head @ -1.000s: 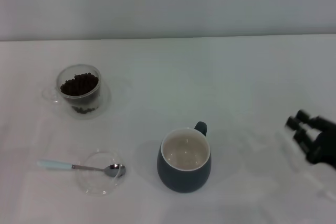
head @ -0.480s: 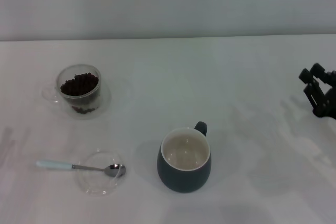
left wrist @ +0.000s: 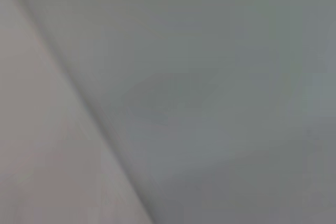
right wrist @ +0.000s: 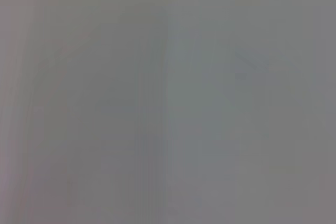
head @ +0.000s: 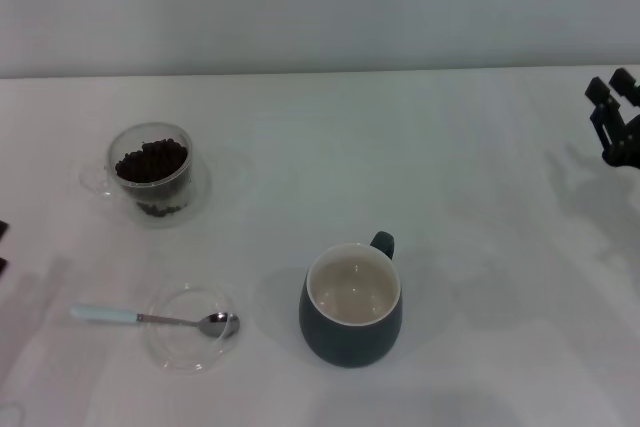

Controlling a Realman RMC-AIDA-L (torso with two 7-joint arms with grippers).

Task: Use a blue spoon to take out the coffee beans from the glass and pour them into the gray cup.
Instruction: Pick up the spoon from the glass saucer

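In the head view, the glass stands at the left of the white table with the coffee beans heaped inside. Nearer me lies the blue spoon, its pale handle pointing left and its metal bowl resting in a flat clear dish. The gray cup stands in the middle near the front, its cream inside bare and its handle turned away from me. My right gripper hangs open at the far right edge, well away from everything. Only a dark sliver of my left gripper shows at the left edge.
The white table runs back to a pale wall. Both wrist views show only blurred grey surface.
My right gripper has moved away from me and to the right, from the front right of the table to the far right edge. A sliver of the left gripper has come in at the left edge.
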